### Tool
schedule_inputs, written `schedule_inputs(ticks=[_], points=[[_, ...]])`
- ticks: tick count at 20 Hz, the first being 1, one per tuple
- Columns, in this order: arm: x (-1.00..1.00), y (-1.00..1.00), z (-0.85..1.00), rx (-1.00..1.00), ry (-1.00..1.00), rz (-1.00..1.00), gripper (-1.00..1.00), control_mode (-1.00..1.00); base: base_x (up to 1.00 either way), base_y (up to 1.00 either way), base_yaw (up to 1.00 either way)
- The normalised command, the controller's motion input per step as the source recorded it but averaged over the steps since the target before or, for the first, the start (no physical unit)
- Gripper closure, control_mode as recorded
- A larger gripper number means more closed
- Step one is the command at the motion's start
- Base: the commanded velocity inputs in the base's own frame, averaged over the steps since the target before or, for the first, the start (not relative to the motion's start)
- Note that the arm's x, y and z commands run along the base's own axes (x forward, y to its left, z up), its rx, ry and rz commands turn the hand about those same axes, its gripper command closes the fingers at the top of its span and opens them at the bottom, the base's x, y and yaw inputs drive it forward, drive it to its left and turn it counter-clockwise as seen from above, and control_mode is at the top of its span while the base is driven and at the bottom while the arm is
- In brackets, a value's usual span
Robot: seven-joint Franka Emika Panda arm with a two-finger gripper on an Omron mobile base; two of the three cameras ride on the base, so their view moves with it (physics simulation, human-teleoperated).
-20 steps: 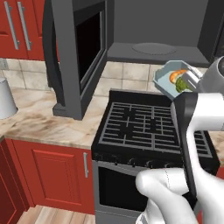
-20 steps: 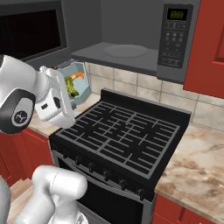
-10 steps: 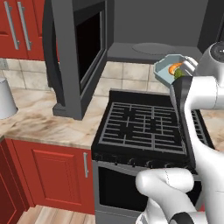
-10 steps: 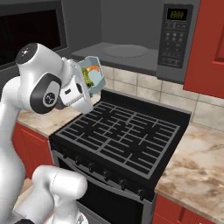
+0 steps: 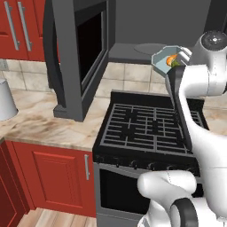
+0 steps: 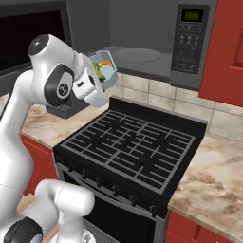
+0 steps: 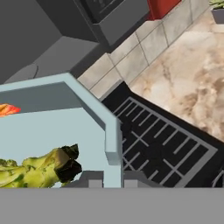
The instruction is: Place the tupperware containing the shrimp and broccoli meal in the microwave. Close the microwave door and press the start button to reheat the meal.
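Observation:
My gripper [image 5: 178, 60] is shut on the rim of the pale blue tupperware [image 5: 162, 59], held tilted in the air above the stove's back edge, just in front of the open microwave [image 5: 146, 48]. In the right base view the gripper [image 6: 96, 77] carries the tupperware [image 6: 106, 68] in front of the left part of the microwave's grey cavity [image 6: 137, 56]. The hand view has the tupperware [image 7: 61, 120] close up, with green broccoli [image 7: 39, 168] and an orange shrimp piece [image 7: 6, 109] inside; the fingertips [image 7: 92, 179] pinch its near wall. The microwave door [image 5: 73, 57] stands swung open to the left.
Below the tupperware lies the black stove [image 5: 148, 128] with its grates. Marble counter [image 6: 213, 180] runs on both sides. A white canister [image 5: 5, 99] stands on the left counter. The microwave's control panel [image 6: 190, 42] sits right of the cavity, with red cabinets [image 6: 228, 52] beyond it.
The arm has lifted the tupperware up and carried it toward the microwave opening. The hand has turned as it rose. The door has not moved.

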Motion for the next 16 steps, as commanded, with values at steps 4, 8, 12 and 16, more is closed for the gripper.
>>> schedule_inputs(ticks=[4,8,12,16], points=[[0.61,0.00,0.12,0.00,-0.02,0.00,1.00,-1.00,0.00,0.00,0.00],[0.61,0.00,0.13,0.00,-0.03,0.00,1.00,-1.00,0.00,0.00,0.00],[0.58,-0.05,0.09,0.00,0.00,0.00,1.00,-1.00,0.00,0.00,0.00],[0.58,-0.06,0.05,0.00,0.00,0.00,1.00,-1.00,0.00,0.00,0.00]])
